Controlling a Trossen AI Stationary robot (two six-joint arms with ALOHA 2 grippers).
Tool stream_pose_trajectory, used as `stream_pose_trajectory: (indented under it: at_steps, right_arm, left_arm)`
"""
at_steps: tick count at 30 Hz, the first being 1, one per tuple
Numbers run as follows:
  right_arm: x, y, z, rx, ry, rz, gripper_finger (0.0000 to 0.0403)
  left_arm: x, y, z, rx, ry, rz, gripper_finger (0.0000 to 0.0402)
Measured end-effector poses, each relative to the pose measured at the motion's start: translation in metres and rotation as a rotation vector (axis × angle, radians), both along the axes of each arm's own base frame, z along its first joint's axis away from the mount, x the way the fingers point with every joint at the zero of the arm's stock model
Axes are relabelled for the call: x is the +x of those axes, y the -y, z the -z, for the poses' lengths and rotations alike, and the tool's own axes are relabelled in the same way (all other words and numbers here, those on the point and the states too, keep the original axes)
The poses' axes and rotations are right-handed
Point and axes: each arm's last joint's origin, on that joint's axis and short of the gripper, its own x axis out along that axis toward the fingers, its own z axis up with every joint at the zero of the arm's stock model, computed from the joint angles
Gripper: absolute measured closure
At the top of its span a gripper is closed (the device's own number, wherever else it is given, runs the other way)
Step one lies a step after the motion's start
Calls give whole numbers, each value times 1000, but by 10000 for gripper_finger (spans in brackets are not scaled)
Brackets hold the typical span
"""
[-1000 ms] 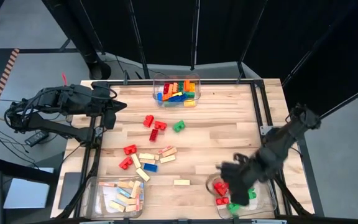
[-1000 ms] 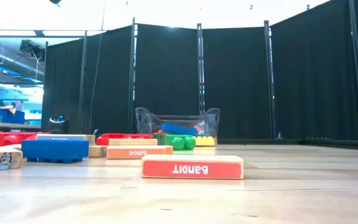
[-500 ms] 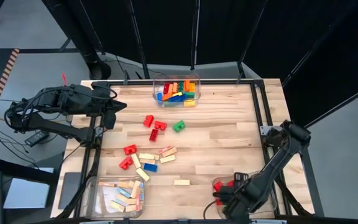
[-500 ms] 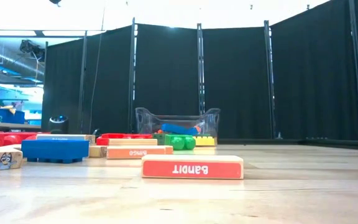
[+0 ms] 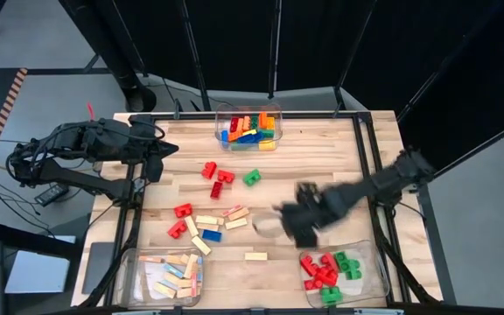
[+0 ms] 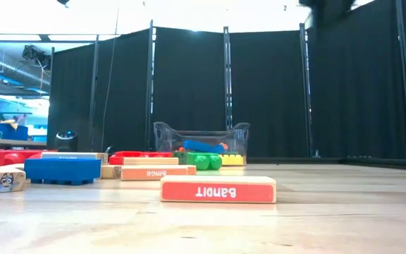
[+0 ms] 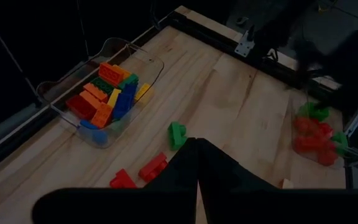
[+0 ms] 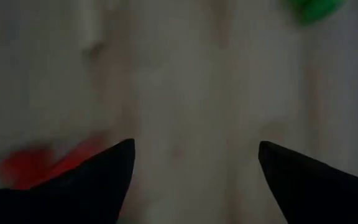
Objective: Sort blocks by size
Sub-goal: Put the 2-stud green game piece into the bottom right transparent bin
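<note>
From above, my right fingers hang over the middle of the counter, spread wide and holding nothing (the arm itself shows as a dark smear). Just beside them toward my left arm lie the loose blocks: tan wooden bars, a blue brick and two red ones, with a lone wooden bar a little nearer the front edge. Beyond them sit three more red bricks and a green brick. Behind my right fingers, toward the front corner on my right side, a clear bin holds small red and green bricks; the far bin holds larger mixed-colour bricks, and a front bin on my left side holds wooden bars. My left fingers rest shut and empty at the counter's left edge, well apart from every block. At counter height, a red-faced wooden bar lies closest, with another bar, a blue brick and the far bin behind it. Past my left fingers, pressed together, I see the green brick and red bricks just ahead, the far bin beyond. Between my right fingers, standing well apart, there is bare counter, a red blur to one side and a green blur farther off.
</note>
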Motion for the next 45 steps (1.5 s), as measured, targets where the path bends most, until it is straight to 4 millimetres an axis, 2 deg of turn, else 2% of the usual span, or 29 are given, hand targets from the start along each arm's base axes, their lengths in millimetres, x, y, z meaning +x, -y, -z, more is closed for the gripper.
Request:
stream_pose_trajectory:
  at_steps: [4, 9, 12, 16, 19, 21, 27, 30, 34, 39, 40, 45]
  right_arm:
    - [44, 57, 11, -67, 84, -132, 65]
    - [88, 116, 36, -171, 158, -338, 75]
    - [104, 142, 62, -168, 124, -414, 78]
    - [116, 163, 103, -180, 10, -549, 80]
    - [124, 171, 129, -205, -60, -609, 80]
    - [131, 178, 139, -225, -95, -622, 81]
    - [149, 197, 142, -234, -77, -648, 88]
    - [156, 202, 146, -185, -67, -648, 107]
    - [155, 196, 162, -27, -101, -681, 155]
    - [156, 183, 174, -30, -168, -698, 222]
    - [156, 180, 175, -36, -177, -696, 222]
    - [150, 170, 156, -47, -184, -627, 222]
  left_arm:
    - [0, 0, 0, 0, 0, 0, 388]
    - [0, 0, 0, 0, 0, 0, 388]
    - [0, 0, 0, 0, 0, 0, 388]
    - [0, 0, 0, 0, 0, 0, 388]
    - [0, 0, 0, 1, 0, 0, 388]
    - [0, 0, 0, 1, 0, 0, 388]
    - [0, 0, 0, 7, -1, -6, 388]
    - [0, 0, 0, 10, -1, -10, 388]
    - [0, 0, 0, 10, -2, -10, 388]
    - [0, 0, 0, 22, -7, -2, 388]
    - [0, 0, 0, 28, -10, 1, 388]
    - [0, 0, 0, 31, -11, 3, 388]
